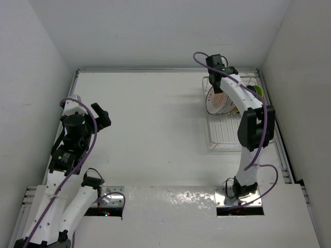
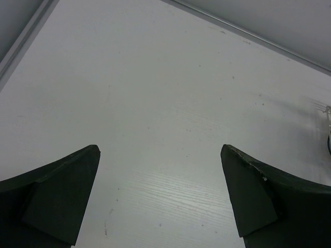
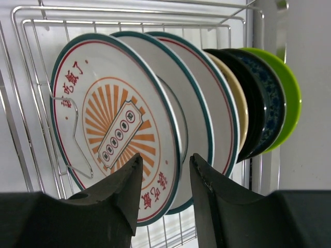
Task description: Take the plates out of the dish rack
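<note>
The silver wire dish rack [image 1: 225, 137] stands at the far right of the table, and its wires also show in the right wrist view [image 3: 20, 129]. Several plates [image 1: 217, 103] stand upright in its far end. In the right wrist view the front plate [image 3: 103, 119] is white with an orange sunburst and red characters. Two more white plates [image 3: 207, 103], a tan plate [image 3: 237, 98], a black plate [image 3: 253, 103], a dark blue-patterned plate [image 3: 271, 103] and a lime green plate [image 3: 289, 93] stand behind it. My right gripper [image 3: 165, 161] is closing, its jaws on either side of the front plate's rim. My left gripper [image 2: 160, 150] is open and empty over bare table at the left [image 1: 103, 116].
White walls close in the table on the left, back and right. The near half of the rack holds no plates. A corner of the rack [image 2: 327, 111] shows at the right edge of the left wrist view.
</note>
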You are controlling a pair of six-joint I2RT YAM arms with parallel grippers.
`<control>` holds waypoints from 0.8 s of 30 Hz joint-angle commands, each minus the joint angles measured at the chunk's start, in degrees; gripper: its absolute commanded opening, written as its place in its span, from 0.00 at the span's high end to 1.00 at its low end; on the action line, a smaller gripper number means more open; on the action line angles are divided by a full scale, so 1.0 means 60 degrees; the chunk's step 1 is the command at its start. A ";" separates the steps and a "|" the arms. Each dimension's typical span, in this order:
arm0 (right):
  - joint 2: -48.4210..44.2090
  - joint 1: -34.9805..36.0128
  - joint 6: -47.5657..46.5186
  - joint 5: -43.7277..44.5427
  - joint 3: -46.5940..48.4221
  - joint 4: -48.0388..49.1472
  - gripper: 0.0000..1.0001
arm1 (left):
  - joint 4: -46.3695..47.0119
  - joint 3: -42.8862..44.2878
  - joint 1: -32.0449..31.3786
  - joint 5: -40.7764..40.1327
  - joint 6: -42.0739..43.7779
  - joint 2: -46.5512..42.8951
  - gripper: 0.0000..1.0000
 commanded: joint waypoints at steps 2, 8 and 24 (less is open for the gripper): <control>-0.0191 0.0010 -0.0020 -0.0160 -0.0292 0.0410 0.61 | 0.0424 -0.0030 -0.0054 0.0085 0.0090 -0.0007 0.00; -0.0030 0.0010 0.0111 -0.0394 -0.0644 0.0556 0.67 | 0.0424 -0.0030 -0.0054 0.0114 0.0076 -0.0007 0.00; -0.0980 -0.0034 0.1092 -0.0468 -0.0659 0.0571 1.00 | 0.0438 -0.0030 -0.0054 0.0100 0.0090 0.0008 0.00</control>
